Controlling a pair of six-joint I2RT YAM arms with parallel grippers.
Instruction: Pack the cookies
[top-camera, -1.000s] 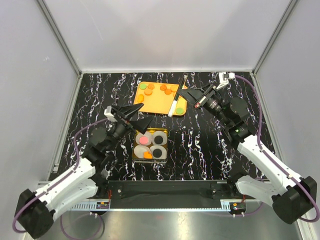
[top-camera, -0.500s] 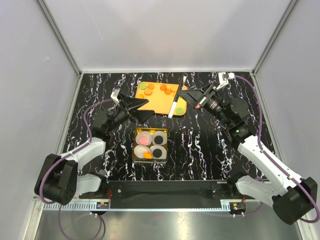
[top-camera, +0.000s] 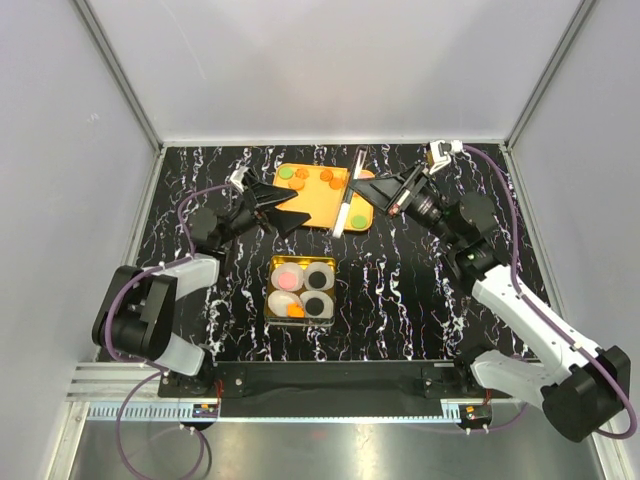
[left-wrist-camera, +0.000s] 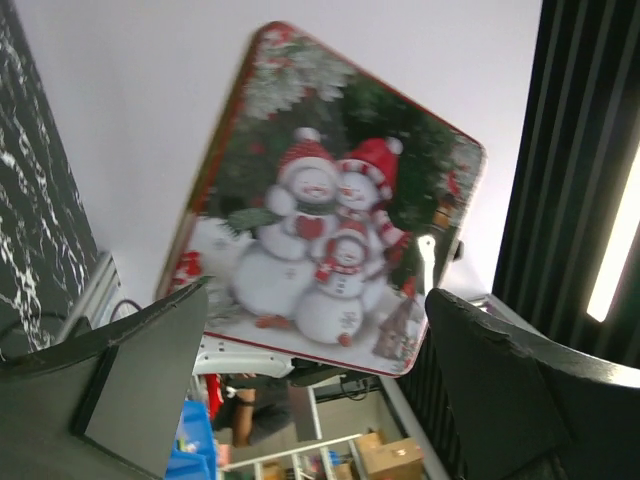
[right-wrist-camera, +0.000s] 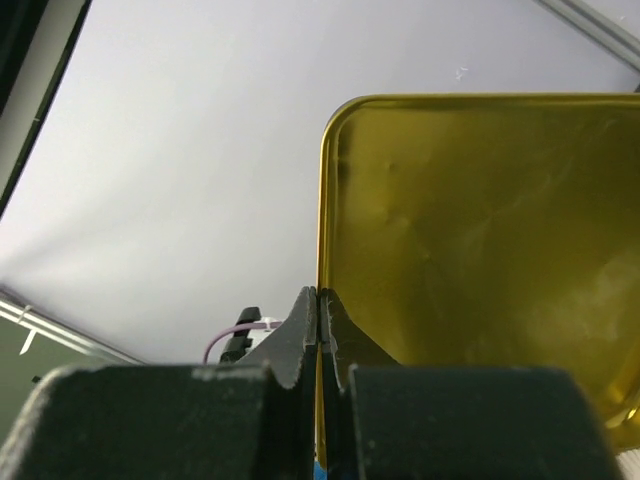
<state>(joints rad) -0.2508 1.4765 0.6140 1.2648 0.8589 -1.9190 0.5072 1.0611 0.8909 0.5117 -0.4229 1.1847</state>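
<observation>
Several cookies (top-camera: 300, 183) lie on the orange tray (top-camera: 318, 208) at the far middle. More cookies, pink, black and orange, sit in four white paper cups (top-camera: 319, 279) inside a gold tin (top-camera: 300, 319) at the centre. My right gripper (top-camera: 372, 189) (right-wrist-camera: 318, 318) is shut on the edge of the tin's lid (top-camera: 347, 198) and holds it upright over the tray's right side. The lid's gold inside (right-wrist-camera: 480, 230) faces the right wrist; its snowman picture (left-wrist-camera: 330, 200) faces the left wrist. My left gripper (top-camera: 296, 209) (left-wrist-camera: 318, 292) is open and empty over the tray's left edge, facing the lid.
Grey walls close in the black marbled table (top-camera: 400, 290) on three sides. The arms' bases stand at the near edge.
My left gripper has swung from beside the tin away to the tray's left edge, still open. My right gripper has shifted the lid slightly left.
</observation>
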